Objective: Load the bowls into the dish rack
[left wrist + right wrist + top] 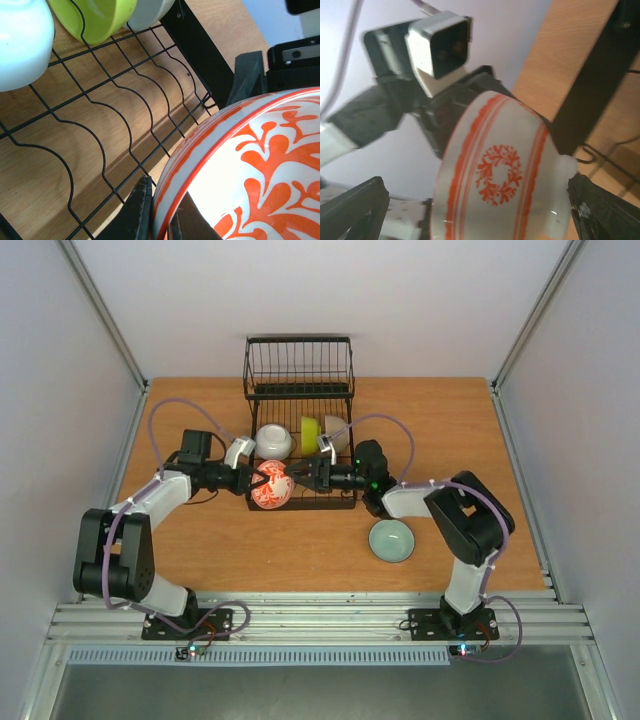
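Note:
The black wire dish rack (299,368) stands at the table's middle back. A white bowl (272,440), a yellow-green bowl (311,434) and a cream bowl (338,433) stand in it. My left gripper (254,480) is shut on the rim of the white bowl with red pattern (271,485) and holds it on edge over the rack's near end. In the left wrist view my gripper (160,202) pinches that rim (240,165). My right gripper (306,476) is open, its fingers (355,210) wide on either side of that bowl (495,175). A pale teal bowl (391,540) lies on the table at the near right.
The rack's curved prongs (100,135) run under the held bowl, with the white bowl (20,40), yellow-green bowl (95,17) and cream bowl (150,10) beyond. The rack's black frame (585,100) stands right of the bowl. Grey walls enclose the wooden table (200,550).

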Controlling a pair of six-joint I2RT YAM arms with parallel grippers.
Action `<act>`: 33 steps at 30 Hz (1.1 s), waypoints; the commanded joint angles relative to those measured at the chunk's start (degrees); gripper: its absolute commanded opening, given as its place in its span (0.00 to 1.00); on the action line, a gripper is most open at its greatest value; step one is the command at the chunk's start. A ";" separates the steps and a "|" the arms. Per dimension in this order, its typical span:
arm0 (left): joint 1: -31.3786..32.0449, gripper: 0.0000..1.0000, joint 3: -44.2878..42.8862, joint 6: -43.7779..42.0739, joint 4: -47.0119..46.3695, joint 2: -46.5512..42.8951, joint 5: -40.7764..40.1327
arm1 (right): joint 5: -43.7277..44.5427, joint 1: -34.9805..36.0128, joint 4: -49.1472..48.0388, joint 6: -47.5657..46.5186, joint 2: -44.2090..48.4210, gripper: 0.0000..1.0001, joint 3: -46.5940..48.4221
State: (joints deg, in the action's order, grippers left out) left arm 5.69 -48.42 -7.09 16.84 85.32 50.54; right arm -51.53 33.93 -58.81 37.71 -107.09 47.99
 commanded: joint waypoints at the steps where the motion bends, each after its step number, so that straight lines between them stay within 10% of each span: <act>1: -0.29 0.00 -1.50 0.52 -3.54 -1.84 1.74 | 11.76 3.92 34.54 -22.18 8.68 0.98 4.42; 19: -0.51 0.00 -0.05 -0.47 -3.66 -6.25 1.38 | 13.07 6.86 40.68 -24.76 8.96 0.98 6.64; 26: -0.51 0.00 -0.18 -0.55 -3.40 -6.25 1.22 | 7.83 6.88 27.68 -19.41 7.37 0.98 3.92; 33: -0.51 0.00 -0.18 -0.71 -3.16 -6.11 1.13 | 7.42 6.89 23.23 -17.73 7.22 0.68 3.13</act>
State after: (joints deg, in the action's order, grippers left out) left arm 5.26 -48.23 -7.55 16.58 80.58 49.21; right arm -42.89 40.42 -29.69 18.33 -99.83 51.96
